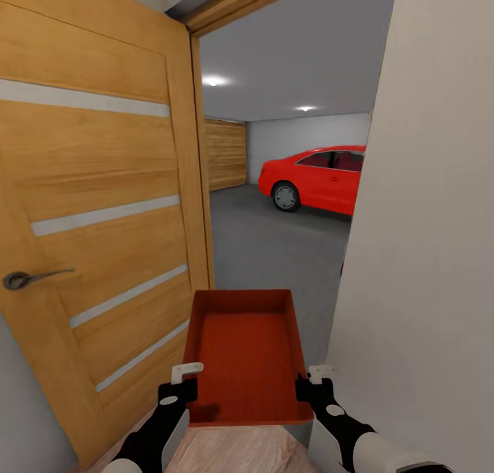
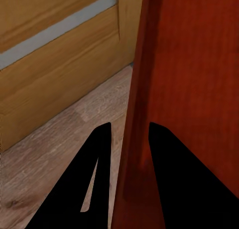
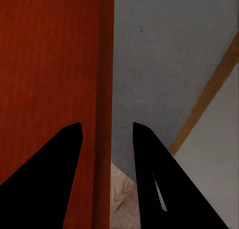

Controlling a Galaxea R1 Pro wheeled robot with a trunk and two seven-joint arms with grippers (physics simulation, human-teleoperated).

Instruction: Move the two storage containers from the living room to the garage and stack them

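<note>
Both grippers sit nearest the head camera, the left gripper (image 1: 180, 388) clamped over the left wall of an orange-red bin (image 1: 245, 353) and the right gripper (image 1: 312, 385) clamped over its right wall, so the bin hangs level between them; each wrist view shows 2 black fingers (image 2: 94, 174) straddling a smooth wall (image 3: 102, 89). From left to right, an open wooden door (image 1: 96, 205) with 4 glass slits and a metal handle (image 1: 31, 278) stands beside the bin, then the doorway onto the grey garage floor (image 1: 274, 246) with a red car (image 1: 317, 178) far back, then a pale wall (image 1: 425, 239). Light wood planks (image 1: 233, 452) lie under the bin's near edge.
</note>
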